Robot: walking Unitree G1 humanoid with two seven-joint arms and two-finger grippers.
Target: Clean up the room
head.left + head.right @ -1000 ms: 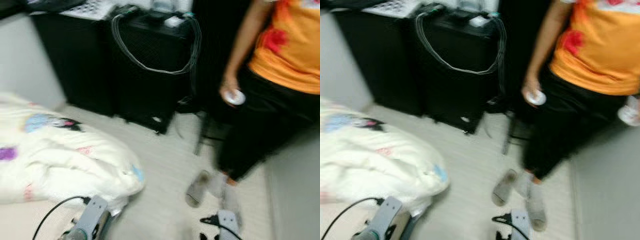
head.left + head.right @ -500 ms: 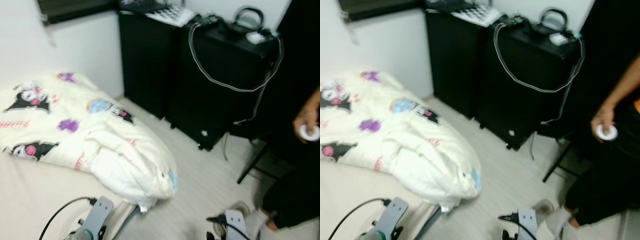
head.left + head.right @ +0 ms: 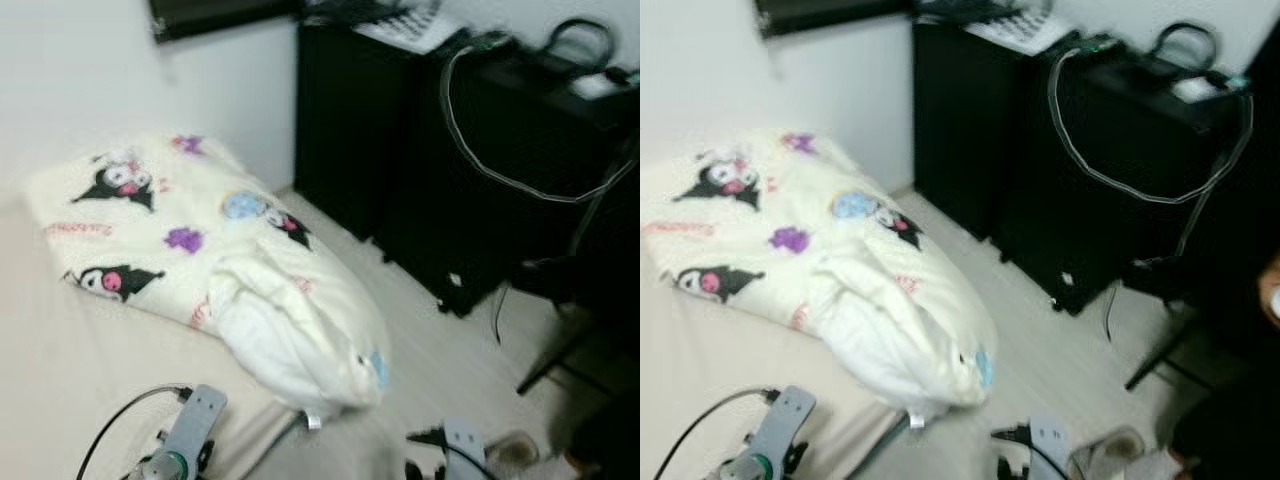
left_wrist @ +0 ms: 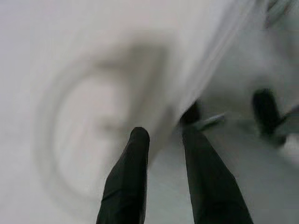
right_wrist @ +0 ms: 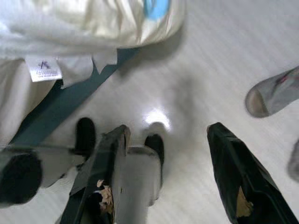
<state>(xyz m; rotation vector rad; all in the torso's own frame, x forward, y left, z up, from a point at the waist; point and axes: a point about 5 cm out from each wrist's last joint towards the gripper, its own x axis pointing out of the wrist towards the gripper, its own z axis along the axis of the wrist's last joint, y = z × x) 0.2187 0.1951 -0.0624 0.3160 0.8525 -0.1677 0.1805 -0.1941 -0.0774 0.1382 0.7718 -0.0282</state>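
Observation:
A cream duvet (image 3: 200, 260) printed with cartoon figures lies bunched on the bed (image 3: 60, 380), one corner hanging over the bed's edge toward the floor. Both arms hang low at the bottom of the eye views, the left arm (image 3: 185, 445) over the mattress edge and the right arm (image 3: 460, 450) over the floor. In the left wrist view my left gripper (image 4: 164, 135) has its fingers slightly apart above the pale sheet, holding nothing. My right gripper (image 5: 168, 130) is open wide above the light floor, beside the duvet corner (image 5: 84, 23) and its white label (image 5: 44, 72).
Black cabinets (image 3: 350, 130) and a black case draped with a grey cable (image 3: 530, 190) line the far wall. A person's grey slipper (image 5: 273, 95) rests on the floor at the right, near a dark stand leg (image 3: 560, 350). Light floor runs between the bed and the cabinets.
The camera has swung left: the bed and duvet now take up more of the view and the person has slipped to the right edge. Both arms hang as before.

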